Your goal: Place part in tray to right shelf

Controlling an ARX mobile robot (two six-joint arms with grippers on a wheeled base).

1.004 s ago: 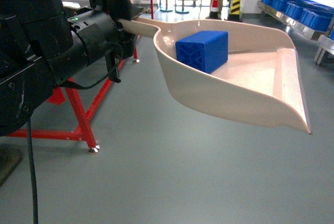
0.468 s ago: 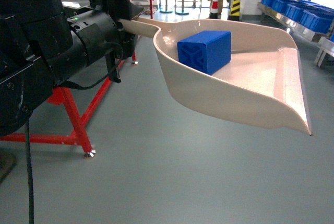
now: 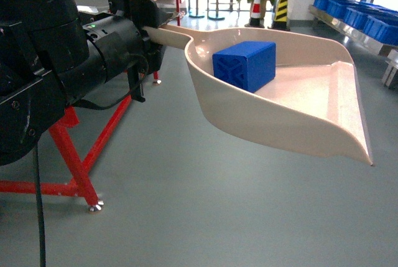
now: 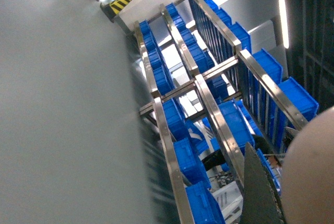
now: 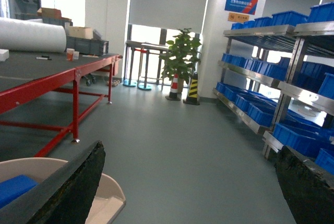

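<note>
My left fingers (image 3: 151,29) seem clamped on the tray (image 3: 298,111) handle, though their tips are hidden. The part (image 3: 244,65) sits deep inside the tray. My right fingers (image 5: 188,182) gape wide. I carry level, lip slightly raised, toward the right shelf (image 5: 271,93).

A grey floor (image 3: 205,217) fills the room. A desk (image 5: 47,72) on red legs stands along the left, carrying a big white roll (image 5: 31,34), cardboard boxes (image 5: 78,32) and a cup (image 5: 69,54). At the far end a potted plant (image 5: 180,57) stands by the window, with a red-and-white cone (image 5: 174,87) and a yellow-and-black striped cone (image 5: 193,88) just beside it. Along the right wall, steel racks (image 5: 271,85) hold rows of blue bins (image 5: 250,106). A blue sign (image 5: 241,3) hangs above them.
</note>
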